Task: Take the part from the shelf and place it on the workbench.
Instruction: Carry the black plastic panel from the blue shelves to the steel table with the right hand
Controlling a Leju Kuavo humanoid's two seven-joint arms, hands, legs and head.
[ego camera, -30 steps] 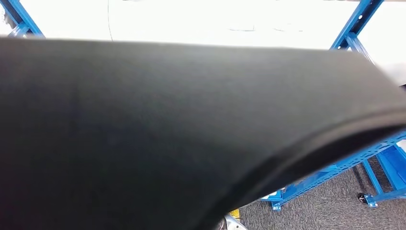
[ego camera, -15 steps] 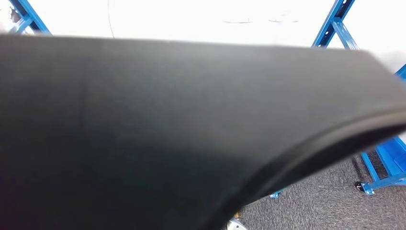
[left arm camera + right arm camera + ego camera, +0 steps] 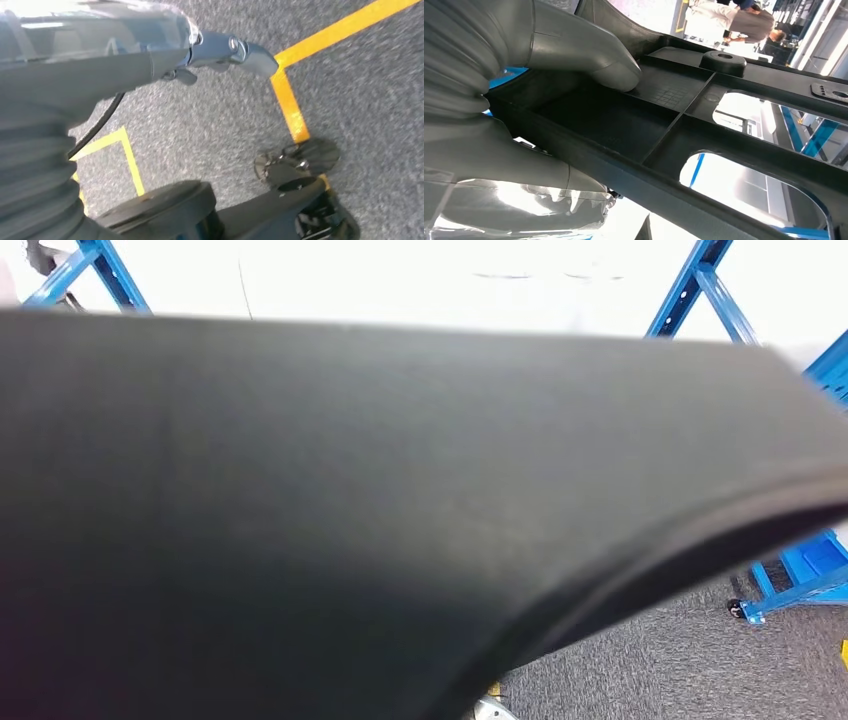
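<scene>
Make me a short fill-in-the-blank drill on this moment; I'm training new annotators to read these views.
1. The large black ribbed plastic part is held by the robot's ____ hand.
2. In the head view, the part's smooth dark surface hides most of the ____ metal shelf frame.
3. The left hand hangs over grey carpet marked with ____ tape lines.
4. The right hand's thick grey thumb presses on the part's ____ inner side.

Missing words: right; blue; yellow; ribbed

One black part [image 3: 350,510], two blue shelf uprights [image 3: 700,290], perhaps one caster [image 3: 737,609]
</scene>
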